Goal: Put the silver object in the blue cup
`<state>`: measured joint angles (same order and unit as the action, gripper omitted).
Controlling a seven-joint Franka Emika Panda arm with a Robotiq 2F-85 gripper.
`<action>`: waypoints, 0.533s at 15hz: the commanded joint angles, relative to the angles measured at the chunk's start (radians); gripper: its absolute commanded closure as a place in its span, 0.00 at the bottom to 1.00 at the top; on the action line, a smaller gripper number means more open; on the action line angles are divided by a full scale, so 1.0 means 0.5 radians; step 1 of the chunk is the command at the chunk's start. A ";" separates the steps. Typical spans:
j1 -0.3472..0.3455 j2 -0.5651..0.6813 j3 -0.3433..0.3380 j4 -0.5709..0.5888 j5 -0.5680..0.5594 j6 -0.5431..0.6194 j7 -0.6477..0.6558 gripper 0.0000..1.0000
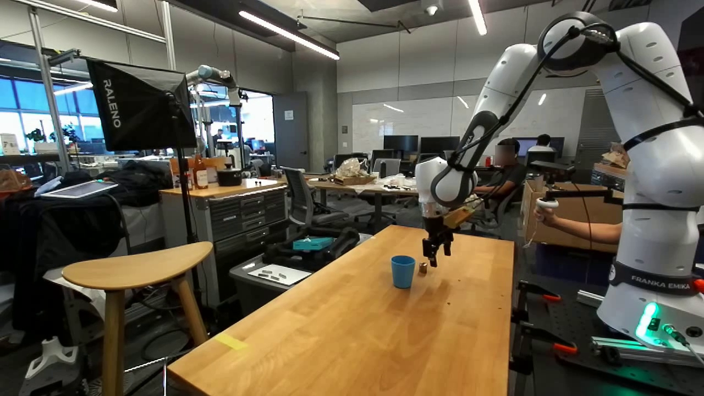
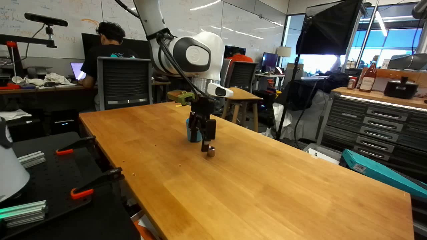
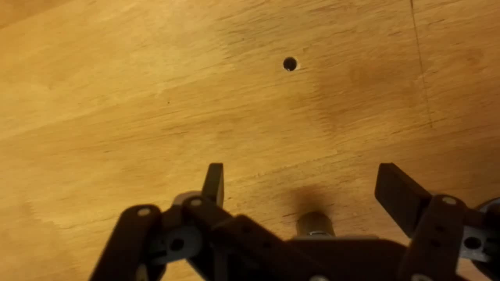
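Observation:
The silver object, a small shiny metal cylinder, stands on the wooden table in both exterior views (image 1: 423, 268) (image 2: 211, 151). In the wrist view the silver object (image 3: 315, 224) shows low between the fingers, partly hidden by the gripper body. The blue cup (image 1: 403, 271) stands upright beside it; in an exterior view the cup (image 2: 194, 138) is partly hidden behind the gripper. My gripper (image 3: 300, 175) is open and empty, pointing down. In both exterior views the gripper (image 1: 440, 258) (image 2: 200, 142) is just above the table, close to the silver object. The cup is out of the wrist view.
The long wooden table (image 1: 352, 330) has a small dark hole (image 3: 290, 63) and yellow tape (image 1: 231, 341). Clamps with orange tips (image 2: 82, 193) grip the edge on the robot base side. A wooden stool (image 1: 137, 267) and a grey bin (image 1: 247, 286) stand beside the table.

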<state>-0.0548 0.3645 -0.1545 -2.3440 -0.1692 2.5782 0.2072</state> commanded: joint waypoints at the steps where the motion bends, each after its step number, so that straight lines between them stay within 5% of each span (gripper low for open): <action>1: 0.054 0.138 -0.060 0.117 -0.028 0.049 0.121 0.00; 8: 0.096 0.335 -0.093 0.318 -0.005 0.092 0.252 0.00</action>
<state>-0.0408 0.4681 -0.1660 -2.2531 -0.1692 2.6064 0.2930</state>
